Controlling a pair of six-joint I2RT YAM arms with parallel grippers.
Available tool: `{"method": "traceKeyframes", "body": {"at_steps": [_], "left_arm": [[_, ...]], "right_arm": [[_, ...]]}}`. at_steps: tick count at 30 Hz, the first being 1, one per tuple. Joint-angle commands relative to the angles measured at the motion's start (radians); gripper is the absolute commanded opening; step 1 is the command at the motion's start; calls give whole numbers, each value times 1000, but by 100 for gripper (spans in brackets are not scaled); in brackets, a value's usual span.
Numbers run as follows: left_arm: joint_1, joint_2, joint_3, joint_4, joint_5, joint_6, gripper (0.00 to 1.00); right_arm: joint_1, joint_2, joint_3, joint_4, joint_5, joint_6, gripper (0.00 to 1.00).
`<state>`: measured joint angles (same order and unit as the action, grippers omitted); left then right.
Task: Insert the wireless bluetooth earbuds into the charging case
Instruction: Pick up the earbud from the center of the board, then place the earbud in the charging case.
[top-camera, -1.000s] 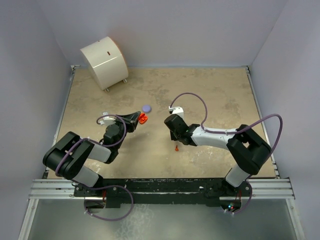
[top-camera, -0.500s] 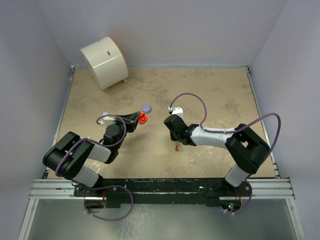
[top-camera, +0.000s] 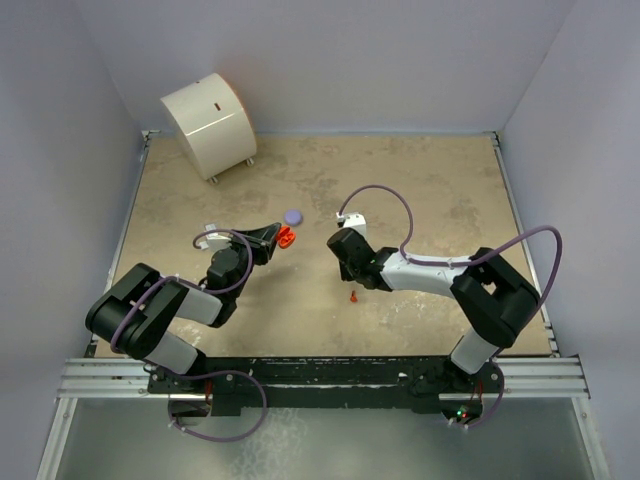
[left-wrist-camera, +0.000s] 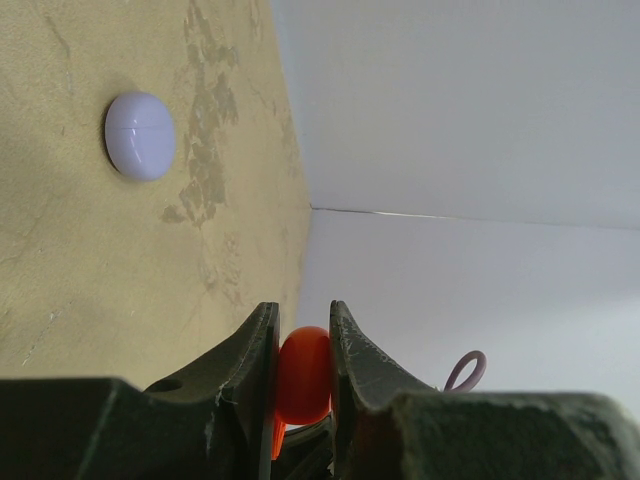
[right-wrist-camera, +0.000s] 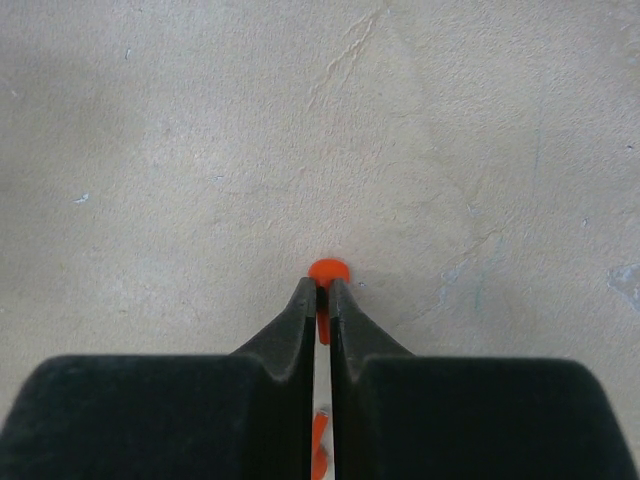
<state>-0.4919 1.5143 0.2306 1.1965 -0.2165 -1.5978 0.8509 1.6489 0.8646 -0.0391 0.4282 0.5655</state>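
Observation:
My right gripper (right-wrist-camera: 318, 285) is shut on a red-orange earbud (right-wrist-camera: 327, 271) right at the tabletop; the stem sits between the fingertips and the round head pokes out past them. From above, that earbud (top-camera: 354, 296) is hidden by the right gripper (top-camera: 354, 288). A second red-orange piece (right-wrist-camera: 318, 450) shows through the gap lower down. My left gripper (left-wrist-camera: 300, 315) is shut on the round red-orange charging case (left-wrist-camera: 303, 375), held off the table (top-camera: 285, 236). A lilac round case (left-wrist-camera: 140, 135) lies closed on the table behind it (top-camera: 292, 216).
A large white cylinder (top-camera: 208, 125) lies on its side at the back left corner. Grey walls close in the tan table (top-camera: 420, 190) on three sides. A purple cable loops over the right arm (top-camera: 385, 200).
The right gripper's jaws have closed onto the red-orange earbud. The left arm and its case have not moved.

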Motion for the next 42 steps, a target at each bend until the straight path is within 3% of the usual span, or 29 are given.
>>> {"method": "traceKeyframes", "body": {"at_steps": [1,10,21,33,42], "left_arm": [[5,-25,-3,68,-7,-13,0],[6,-41,5,50,-3,-13,0],[3,-60,56,15,35,-61,0],[-18,-56,121,-5,46,-144,0],[-52,-59,148,-65,13,-154,0]], "right_arm": [[7,-32,33,13,15,-4,0],[6,-185,-9,176,16,-73,0],[4,-443,-213,736,-41,-219,0],[4,-379,-365,1368,-144,-371,0],[4,-263,-400,1626,-170,-437,0]]}}
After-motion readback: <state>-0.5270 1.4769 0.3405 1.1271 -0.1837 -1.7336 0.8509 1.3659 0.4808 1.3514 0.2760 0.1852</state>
